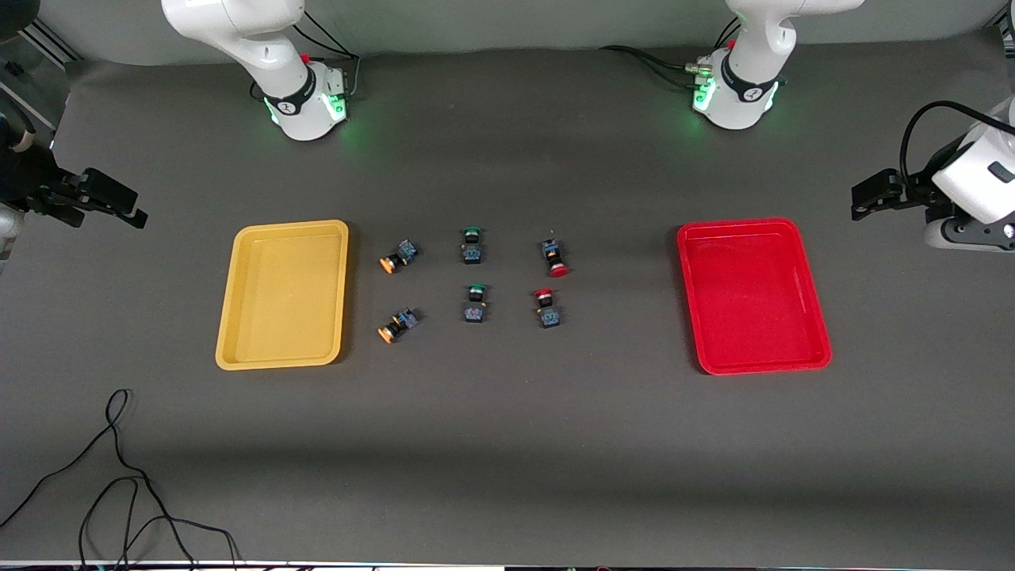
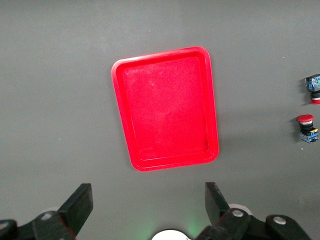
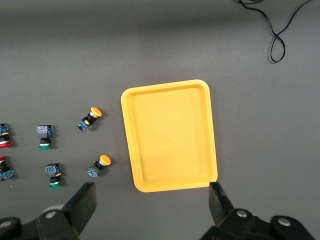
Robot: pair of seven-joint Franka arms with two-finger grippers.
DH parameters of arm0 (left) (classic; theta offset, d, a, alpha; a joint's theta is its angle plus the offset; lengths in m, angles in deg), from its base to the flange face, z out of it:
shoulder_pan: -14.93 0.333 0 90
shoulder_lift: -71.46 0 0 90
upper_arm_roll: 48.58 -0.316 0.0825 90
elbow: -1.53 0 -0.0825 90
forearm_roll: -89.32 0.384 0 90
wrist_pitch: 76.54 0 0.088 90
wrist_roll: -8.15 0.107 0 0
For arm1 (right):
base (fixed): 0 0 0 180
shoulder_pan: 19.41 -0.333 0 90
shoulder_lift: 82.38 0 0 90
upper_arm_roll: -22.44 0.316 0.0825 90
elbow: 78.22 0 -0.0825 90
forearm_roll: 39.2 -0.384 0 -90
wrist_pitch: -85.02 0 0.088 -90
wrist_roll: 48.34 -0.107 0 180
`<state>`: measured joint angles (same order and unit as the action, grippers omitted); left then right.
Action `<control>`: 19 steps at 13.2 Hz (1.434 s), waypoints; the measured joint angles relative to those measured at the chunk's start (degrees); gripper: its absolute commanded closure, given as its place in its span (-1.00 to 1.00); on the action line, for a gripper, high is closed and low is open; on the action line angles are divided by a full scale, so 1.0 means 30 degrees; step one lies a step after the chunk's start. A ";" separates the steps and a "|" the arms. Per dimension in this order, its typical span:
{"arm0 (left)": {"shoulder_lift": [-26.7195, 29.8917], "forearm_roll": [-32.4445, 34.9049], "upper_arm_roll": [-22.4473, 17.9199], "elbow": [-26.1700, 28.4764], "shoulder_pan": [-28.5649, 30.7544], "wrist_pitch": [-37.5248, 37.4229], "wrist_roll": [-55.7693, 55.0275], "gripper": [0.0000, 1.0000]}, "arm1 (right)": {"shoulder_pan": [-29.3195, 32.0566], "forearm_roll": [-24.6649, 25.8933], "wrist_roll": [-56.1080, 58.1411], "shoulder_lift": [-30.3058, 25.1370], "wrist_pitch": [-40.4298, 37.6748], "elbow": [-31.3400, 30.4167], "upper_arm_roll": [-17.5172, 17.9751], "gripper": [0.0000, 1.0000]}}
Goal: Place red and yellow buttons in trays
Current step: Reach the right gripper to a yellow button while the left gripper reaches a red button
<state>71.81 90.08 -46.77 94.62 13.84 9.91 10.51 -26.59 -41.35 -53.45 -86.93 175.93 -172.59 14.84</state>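
Clearly nothing was done yet: both red buttons [image 1: 550, 282] and both yellow buttons [image 1: 396, 291] lay on the table between the empty yellow tray [image 1: 238, 317] and red tray [image 1: 809, 317]. The left gripper [image 2: 147, 210] and right gripper [image 3: 152, 207] waited wide open, holding nothing.

Robot lab: 2 bench-mounted arms [image 1: 293, 79]

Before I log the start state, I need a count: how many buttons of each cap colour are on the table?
Red-capped buttons: 2
Yellow-capped buttons: 2
Green-capped buttons: 2
Total: 6
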 measured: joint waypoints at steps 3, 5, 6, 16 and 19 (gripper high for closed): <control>0.0000 -0.0022 0.0000 0.0000 -0.0016 -0.0045 0.0000 -1.00 | -0.0007 0.0012 0.0061 0.0005 -0.0344 0.0038 0.0021 -1.00; 0.0000 -0.0025 0.0000 0.0001 -0.0020 -0.0049 0.0000 -1.00 | -0.0009 0.0016 0.0083 0.0006 -0.0730 0.0056 0.0028 -1.00; 0.0000 -0.0028 0.0000 0.0001 -0.0024 -0.0050 0.0000 -1.00 | -0.0016 0.0017 0.0083 0.0022 -0.0876 0.0054 0.0046 -1.00; -0.0002 -0.0449 0.0069 0.1330 -0.2035 0.0888 -0.2475 -1.00 | -0.4735 0.0002 -0.6986 0.3317 -0.0264 -0.0572 0.0265 -1.00; -0.0189 -0.0548 0.0204 0.1833 -0.5708 0.2196 -0.7543 -1.00 | -0.4657 -0.1052 -0.9608 0.3405 0.0873 -0.1382 0.0167 -1.00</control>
<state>71.24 88.44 -46.15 100.12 -3.29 16.49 -12.12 -40.56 -44.50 -82.28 -76.71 178.55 -176.73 15.34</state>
